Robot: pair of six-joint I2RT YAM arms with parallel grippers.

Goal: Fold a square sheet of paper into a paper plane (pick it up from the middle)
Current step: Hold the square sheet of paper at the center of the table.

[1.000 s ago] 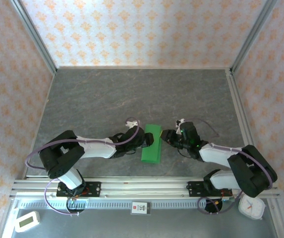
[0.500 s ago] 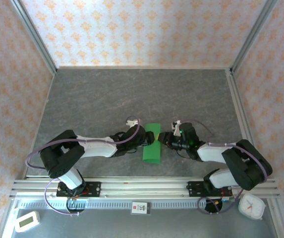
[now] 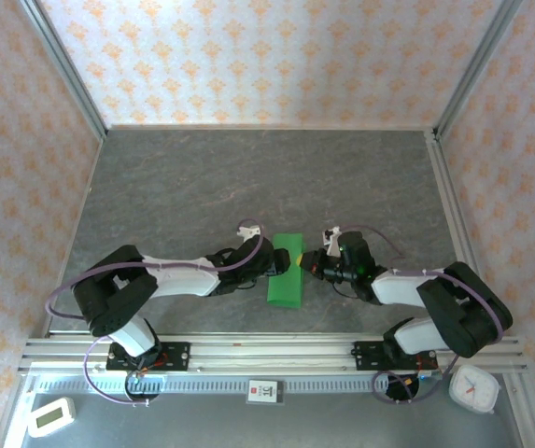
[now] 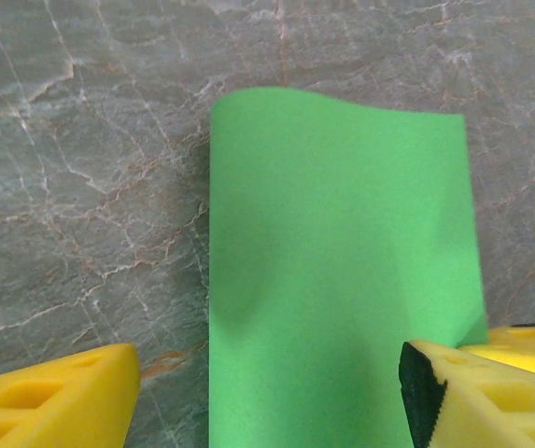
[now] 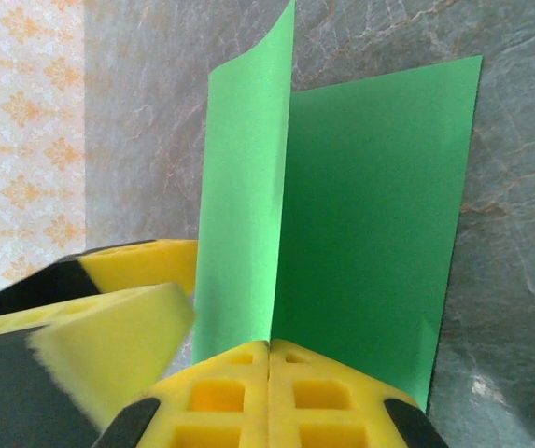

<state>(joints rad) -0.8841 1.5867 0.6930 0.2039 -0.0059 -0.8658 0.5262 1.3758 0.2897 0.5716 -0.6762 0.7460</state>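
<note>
- Arm bases sat on the rail point(image 3: 267, 350) at the near edge, w/ a small white timer point(image 3: 50, 416) in the near-left corner.
- L gripper point(image 4: 267, 411): jaws stood wide apart, paper seen betw. its fingers, not closed on it.
- R gripper point(image 5: 269, 347): fingers pressed together, clamped on the square sheet of paper point(image 3: 284, 273) at a free edge.
- Sheet lay mid-table betw. the two grippers. One half lay flat on the grey table point(image 3: 248, 177), the other was folded over above it, its edge held by the R fingers.
- Far side: patterned walls point(image 3: 267, 56).
</note>
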